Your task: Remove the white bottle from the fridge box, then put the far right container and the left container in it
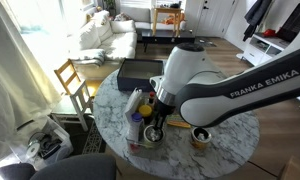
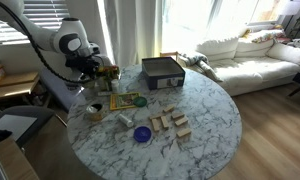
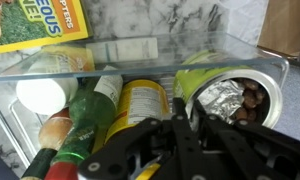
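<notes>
I am holding the gripper [image 3: 190,140] over the fridge box [image 3: 130,50]; its dark fingers are crowding the bottom of the wrist view and they are standing nearly closed. Beneath them the box is carrying a green bottle [image 3: 85,120], a yellow-labelled can [image 3: 140,105] with unreadable print, and a foil-topped tin [image 3: 235,98]. The far right container [image 1: 200,136] is sitting outside the box on the marble table [image 1: 235,150], beside the arm [image 1: 240,90] lettered "FRANKA EMIKA".
</notes>
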You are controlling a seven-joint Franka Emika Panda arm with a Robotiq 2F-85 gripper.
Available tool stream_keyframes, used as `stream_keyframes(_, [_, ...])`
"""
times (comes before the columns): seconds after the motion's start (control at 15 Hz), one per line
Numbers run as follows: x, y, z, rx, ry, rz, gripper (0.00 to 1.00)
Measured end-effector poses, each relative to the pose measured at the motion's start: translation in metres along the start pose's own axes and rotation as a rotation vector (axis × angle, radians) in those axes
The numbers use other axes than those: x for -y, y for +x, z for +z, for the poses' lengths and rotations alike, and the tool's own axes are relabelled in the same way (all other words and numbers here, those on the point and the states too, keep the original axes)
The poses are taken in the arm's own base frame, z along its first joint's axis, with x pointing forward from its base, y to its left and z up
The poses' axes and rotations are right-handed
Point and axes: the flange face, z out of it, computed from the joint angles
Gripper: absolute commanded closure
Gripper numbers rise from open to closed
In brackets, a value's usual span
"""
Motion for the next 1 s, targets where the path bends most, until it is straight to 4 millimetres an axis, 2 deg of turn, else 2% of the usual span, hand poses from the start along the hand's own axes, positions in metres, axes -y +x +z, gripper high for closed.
stream_keyframes(0.33, [0.0, -0.001, 0.012, 0.003, -0.008, 0.01, 0.97])
stream_keyframes(0.4, [0.0, -0.001, 0.014, 0.005, -0.01, 0.011, 0.93])
stream_keyframes(0.47, [0.0, -0.001, 0.017, 0.006, -0.011, 0.013, 0.65])
stream_keyframes(0.6, [0.001, -0.002, 0.022, 0.008, -0.012, 0.018, 0.57])
stream_keyframes(1.0, [0.013, 0.001, 0.025, 0.008, 0.0, 0.005, 0.13])
